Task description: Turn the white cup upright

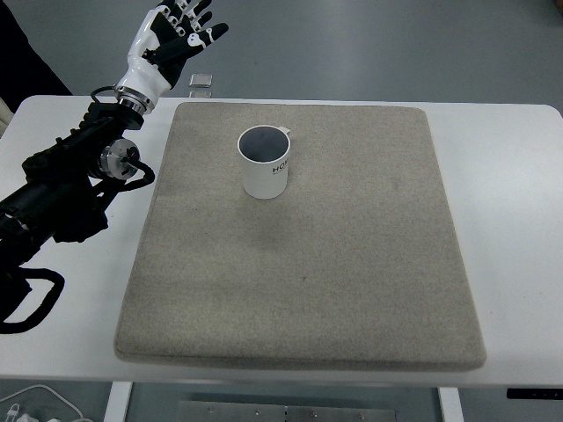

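Note:
A white cup (pixel 265 163) stands upright on the beige mat (pixel 352 255), toward its far left, with its dark inside and open mouth facing up. My left hand (pixel 173 35) is raised beyond the table's far left edge, well away from the cup, with its fingers spread and nothing in it. Its black arm (pixel 75 180) comes in from the left over the white table. The right hand does not show.
The white table (pixel 501 158) lies under the mat, with bare strips on the left and right. A small silver object (pixel 201 81) lies on the floor past the table's far edge. Cables (pixel 35 409) show at the lower left.

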Action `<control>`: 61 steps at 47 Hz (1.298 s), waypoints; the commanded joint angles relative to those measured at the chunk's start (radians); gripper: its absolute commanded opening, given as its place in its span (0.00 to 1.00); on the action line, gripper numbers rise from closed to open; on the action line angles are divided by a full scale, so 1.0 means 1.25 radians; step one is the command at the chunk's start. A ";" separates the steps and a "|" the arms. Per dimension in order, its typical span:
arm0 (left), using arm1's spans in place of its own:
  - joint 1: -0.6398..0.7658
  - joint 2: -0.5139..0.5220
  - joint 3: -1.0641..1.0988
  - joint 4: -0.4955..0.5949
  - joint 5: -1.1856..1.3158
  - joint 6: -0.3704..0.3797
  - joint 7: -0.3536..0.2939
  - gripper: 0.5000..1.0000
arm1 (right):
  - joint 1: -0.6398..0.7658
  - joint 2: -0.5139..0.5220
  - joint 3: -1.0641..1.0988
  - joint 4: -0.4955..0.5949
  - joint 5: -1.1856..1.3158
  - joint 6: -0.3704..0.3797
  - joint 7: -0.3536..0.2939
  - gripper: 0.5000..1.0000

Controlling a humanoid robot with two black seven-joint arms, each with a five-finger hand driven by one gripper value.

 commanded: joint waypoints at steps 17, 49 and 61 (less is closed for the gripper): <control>0.000 -0.006 -0.034 0.042 -0.117 0.080 0.246 1.00 | 0.000 0.000 -0.001 0.000 0.000 0.000 0.000 0.86; 0.003 -0.028 -0.131 0.068 -0.323 0.008 0.368 1.00 | -0.001 0.000 -0.002 0.000 0.000 0.001 0.000 0.86; 0.008 -0.028 -0.128 0.075 -0.317 -0.018 0.361 1.00 | -0.001 0.000 -0.001 0.000 0.001 0.002 0.000 0.86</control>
